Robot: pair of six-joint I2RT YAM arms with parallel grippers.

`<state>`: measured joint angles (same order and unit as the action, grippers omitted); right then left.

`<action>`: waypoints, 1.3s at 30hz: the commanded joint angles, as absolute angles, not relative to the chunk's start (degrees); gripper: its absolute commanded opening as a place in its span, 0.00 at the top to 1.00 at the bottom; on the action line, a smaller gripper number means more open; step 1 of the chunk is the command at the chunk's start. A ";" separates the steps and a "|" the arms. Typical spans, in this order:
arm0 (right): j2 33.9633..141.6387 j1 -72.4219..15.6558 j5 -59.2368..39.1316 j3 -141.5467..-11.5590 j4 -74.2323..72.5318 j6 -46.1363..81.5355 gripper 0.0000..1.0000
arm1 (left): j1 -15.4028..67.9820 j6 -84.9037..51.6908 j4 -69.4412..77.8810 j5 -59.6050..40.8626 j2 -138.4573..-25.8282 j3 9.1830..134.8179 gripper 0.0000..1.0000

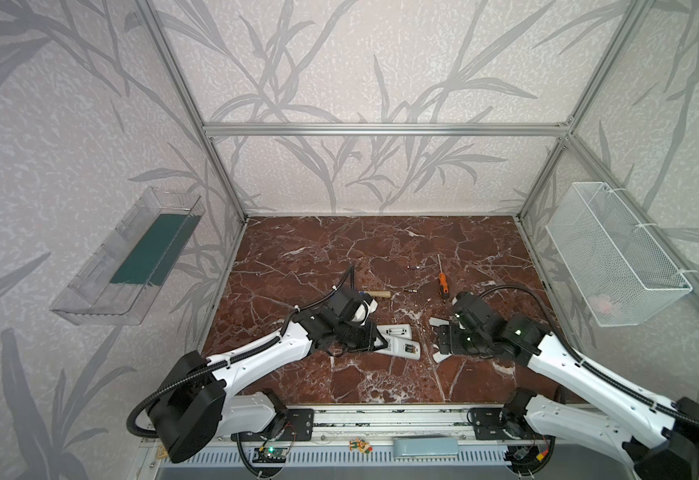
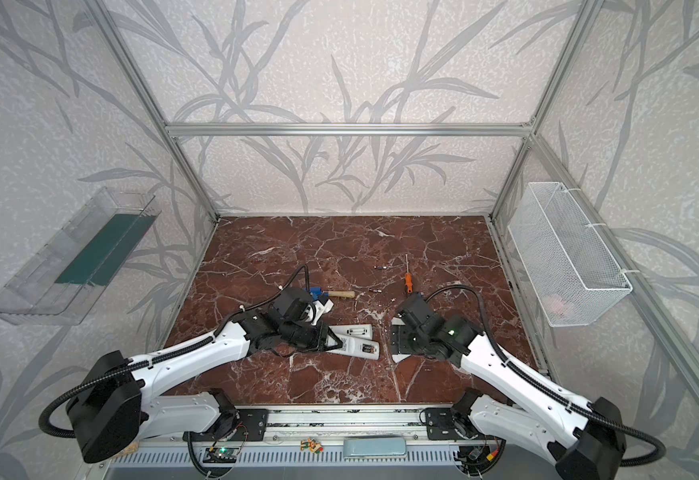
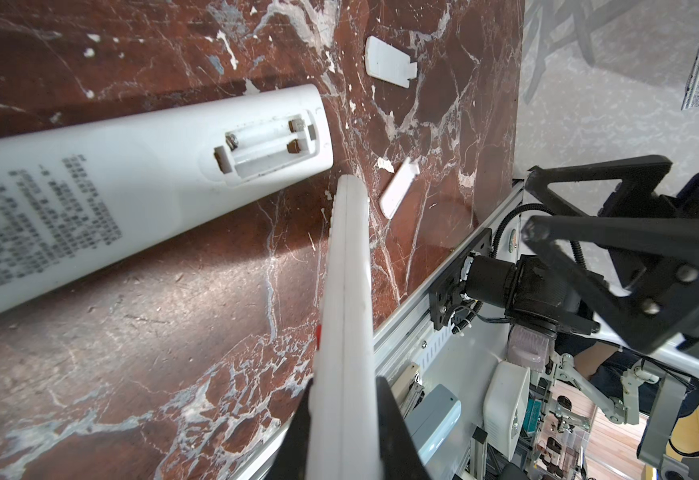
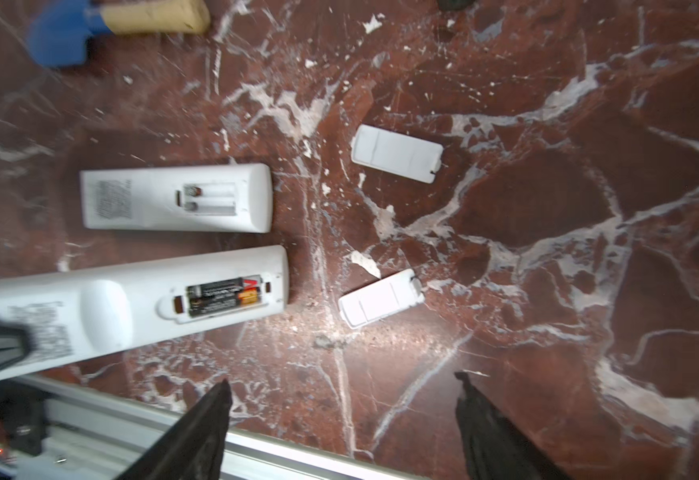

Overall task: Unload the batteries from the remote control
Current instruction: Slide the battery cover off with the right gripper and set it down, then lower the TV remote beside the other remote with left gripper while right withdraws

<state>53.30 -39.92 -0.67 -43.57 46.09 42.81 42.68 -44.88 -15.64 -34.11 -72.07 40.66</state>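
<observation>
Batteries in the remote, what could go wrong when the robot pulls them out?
1. The left tool grips the remote at the end away from the batteries, so it might twist when they are pried.
2. The batteries sit snug side by side; the open right tool may slip, or one could pop out and roll.
3. A loose white cover lies close by and could get knocked.

tabletop [image 1: 339, 249]: red-brown marble, white chips | centre: empty remote [image 1: 395, 331], loaded remote [image 1: 406, 348] just below | right of them: cover [image 4: 395, 153], cover [image 4: 381, 301] | above: shovel [image 1: 379, 294], battery [image 1: 411, 291], battery [image 1: 413, 267], screwdriver [image 1: 442, 282]
</observation>
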 commanded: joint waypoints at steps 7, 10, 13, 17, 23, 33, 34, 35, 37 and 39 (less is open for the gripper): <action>51.30 -32.35 -16.20 -41.01 37.39 37.26 0.11 | 42.28 -48.95 -12.48 -31.11 -73.17 33.84 1.00; 52.19 -32.41 -16.98 -40.24 36.21 37.35 0.11 | 42.19 -50.02 -10.77 -30.89 -73.54 32.08 0.96; 52.45 -32.34 -18.07 -39.14 34.47 37.94 0.11 | 41.93 -50.39 -9.89 -30.49 -73.48 30.99 0.91; 52.40 -32.37 -18.66 -38.14 33.58 38.33 0.10 | 41.23 -49.90 -9.68 -30.33 -73.54 30.50 0.78; 51.85 -32.34 -18.46 -37.43 33.65 38.37 0.10 | 40.19 -49.22 -8.77 -30.80 -74.43 29.89 0.64; 53.04 -32.36 -19.39 -36.83 32.54 38.41 0.10 | 38.60 -48.58 -8.07 -31.28 -74.77 29.27 0.48; 53.07 -32.37 -19.45 -36.82 32.45 38.39 0.10 | 38.47 -48.51 -8.07 -31.28 -74.68 29.31 0.45; 53.17 -32.41 -19.50 -36.90 32.44 38.43 0.10 | 38.33 -48.42 -8.16 -31.28 -74.62 29.19 0.41; 53.09 -32.34 -19.43 -36.86 32.46 38.41 0.09 | 38.07 -48.19 -8.59 -31.21 -74.50 29.18 0.36; 53.00 -32.35 -19.36 -37.01 32.65 38.23 0.09 | 37.82 -48.01 -8.95 -31.29 -74.19 29.10 0.32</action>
